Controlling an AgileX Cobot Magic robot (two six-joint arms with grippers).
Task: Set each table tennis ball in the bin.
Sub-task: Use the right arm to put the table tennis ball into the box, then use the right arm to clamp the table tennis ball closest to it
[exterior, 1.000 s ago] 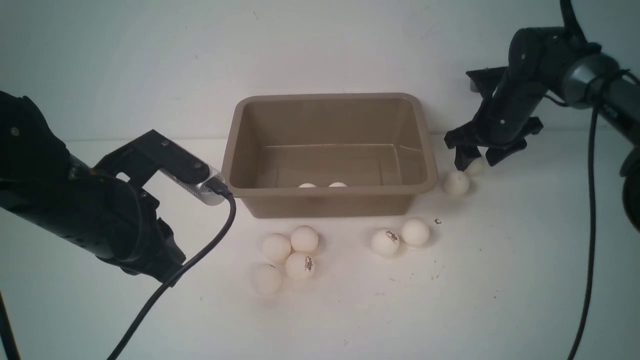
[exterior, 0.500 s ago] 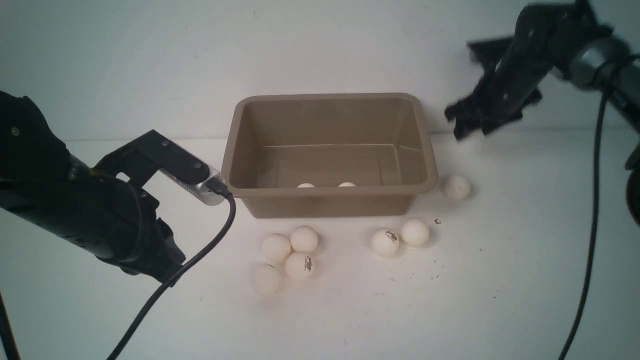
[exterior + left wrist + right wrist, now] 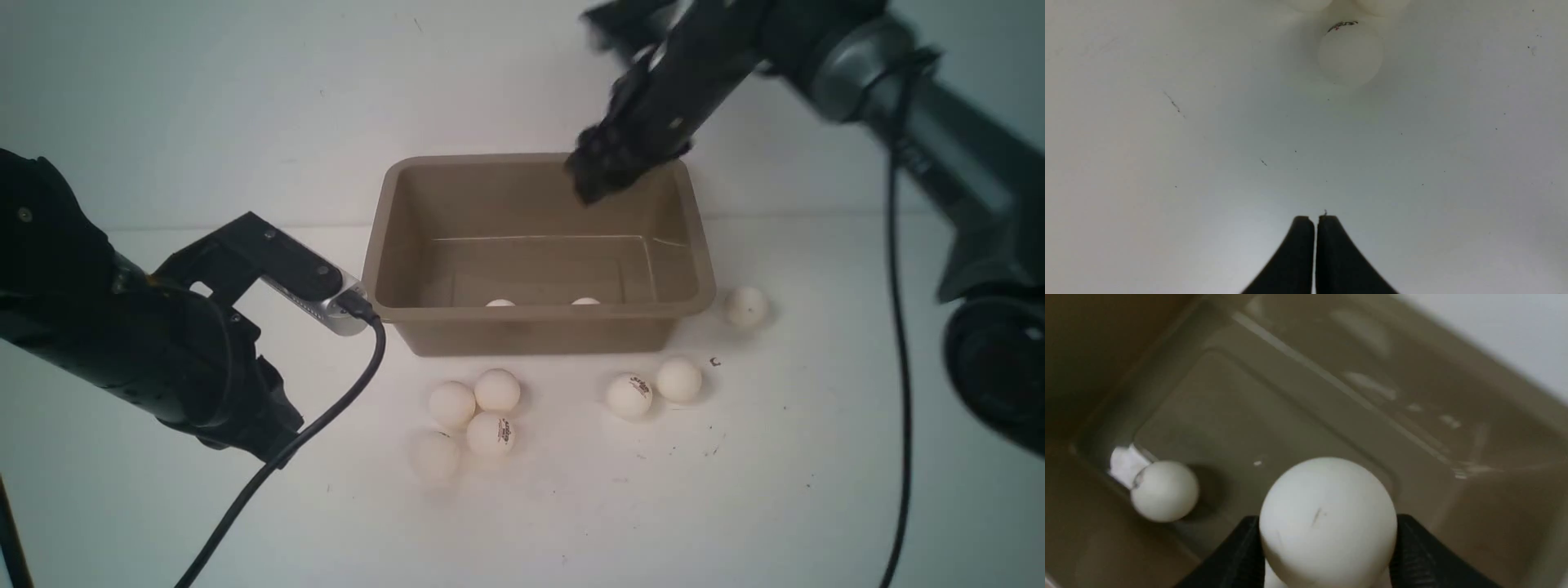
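The tan-brown bin (image 3: 539, 311) stands at the table's middle, with two table tennis balls (image 3: 500, 303) (image 3: 585, 301) showing just over its near rim. My right gripper (image 3: 592, 175) hangs over the bin's far right part, shut on a white ball (image 3: 1327, 514) that fills the gap between its black fingers (image 3: 1412, 547). Below it, another ball (image 3: 1164, 491) lies on the bin's floor. Several balls lie in front of the bin: a cluster (image 3: 490, 433) and a pair (image 3: 629, 396). One more ball (image 3: 745, 306) lies right of the bin. My left gripper (image 3: 1315, 218) is shut and empty, well above the table, short of a ball (image 3: 1350, 53).
My left arm (image 3: 163, 351) and its black cable (image 3: 326, 416) fill the near left of the table. The right arm (image 3: 898, 90) reaches in from the upper right, its cable (image 3: 902, 367) hanging down the right side. A white wall stands behind the bin.
My right gripper rose from the table right of the bin and swung left to above the bin, carrying a ball. One ball inside the bin rolled a little right. The left arm stayed still.
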